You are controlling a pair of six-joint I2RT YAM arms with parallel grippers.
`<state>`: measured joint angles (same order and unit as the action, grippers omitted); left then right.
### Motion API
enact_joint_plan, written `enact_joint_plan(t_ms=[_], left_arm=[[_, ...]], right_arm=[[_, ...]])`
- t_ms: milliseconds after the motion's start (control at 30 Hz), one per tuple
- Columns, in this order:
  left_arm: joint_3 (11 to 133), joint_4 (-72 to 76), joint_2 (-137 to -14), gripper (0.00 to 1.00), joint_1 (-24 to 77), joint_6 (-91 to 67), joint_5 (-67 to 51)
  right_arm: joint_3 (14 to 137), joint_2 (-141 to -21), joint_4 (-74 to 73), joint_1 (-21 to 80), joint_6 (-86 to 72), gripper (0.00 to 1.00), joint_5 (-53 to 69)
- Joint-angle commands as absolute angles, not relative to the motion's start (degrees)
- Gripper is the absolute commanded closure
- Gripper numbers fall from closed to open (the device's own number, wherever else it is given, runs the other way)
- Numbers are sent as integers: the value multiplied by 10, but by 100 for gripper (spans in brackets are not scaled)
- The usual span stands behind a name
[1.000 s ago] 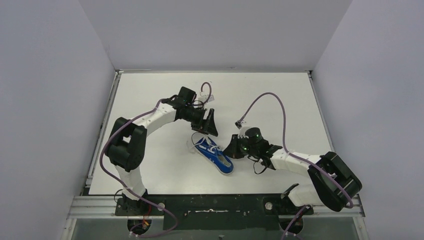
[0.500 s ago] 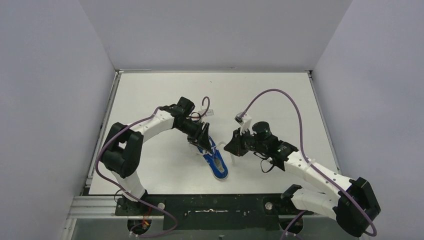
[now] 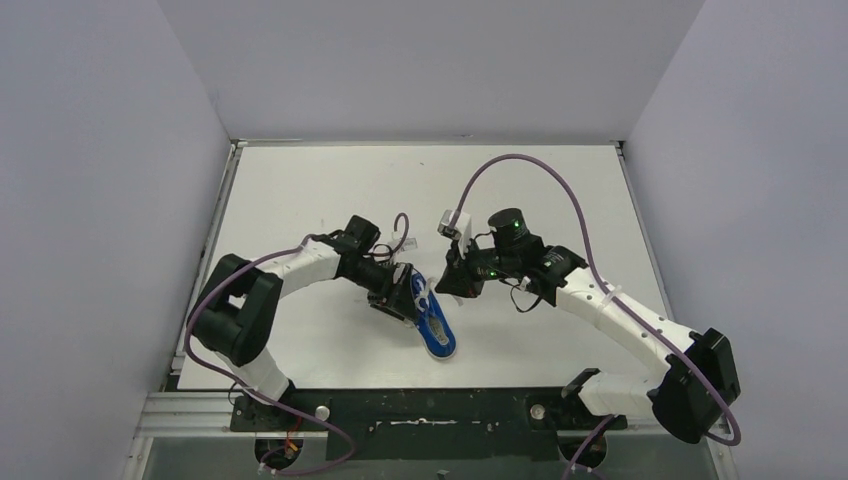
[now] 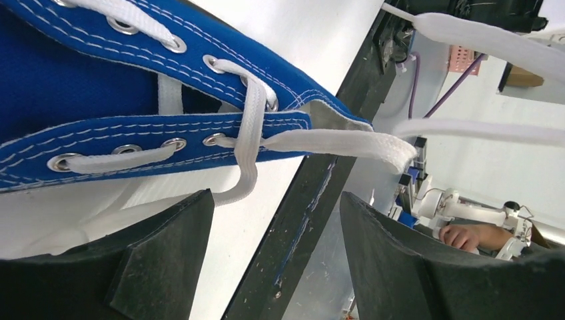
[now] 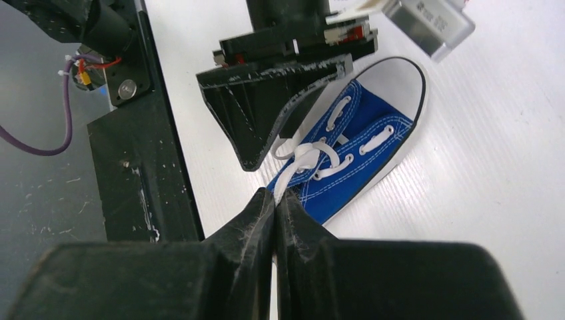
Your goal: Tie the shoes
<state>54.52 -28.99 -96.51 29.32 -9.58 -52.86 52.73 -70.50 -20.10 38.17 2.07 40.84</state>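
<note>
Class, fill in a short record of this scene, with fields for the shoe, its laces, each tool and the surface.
shoe: blue sneaker, lying on its sole
surface: white table
laces: white, threaded through the eyelets, no bow visible
left tool: open, beside the eyelets, holding nothing
right tool: shut, pinching one of the laces

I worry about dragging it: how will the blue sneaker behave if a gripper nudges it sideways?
The sneaker looks small and light, so it would probably slide on the smooth white table. Its canvas upper seems soft and may dent under a finger. It sits on a broad flat sole, so tipping seems unlikely.
</note>
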Motion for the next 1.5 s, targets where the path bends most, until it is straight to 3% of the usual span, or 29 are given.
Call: enact_joint_plan(t_ms=[0, 300, 433, 600, 767, 833, 967, 1467], left_arm=[[530, -184, -948, 33, 293, -127, -566], [446, -34, -910, 30, 294, -191, -493], [440, 45, -955, 32, 303, -239, -529], [437, 29, -970, 48, 336, -239, -502], [417, -20, -948, 76, 329, -238, -497], [421, -55, -926, 80, 323, -231, -498], [439, -96, -909, 99, 314, -217, -512], [563, 12, -969, 100, 245, -291, -636]], right_arm=[[575, -704, -205, 370, 49, 100, 451], [584, -706, -196, 352, 28, 100, 460], [580, -700, -185, 348, 15, 100, 456], [586, -698, -186, 347, 16, 100, 451], [597, -698, -178, 346, 17, 100, 457], [606, -698, -187, 346, 28, 100, 451], [620, -699, -206, 345, 51, 100, 452], [710, -750, -363, 347, 220, 100, 550]])
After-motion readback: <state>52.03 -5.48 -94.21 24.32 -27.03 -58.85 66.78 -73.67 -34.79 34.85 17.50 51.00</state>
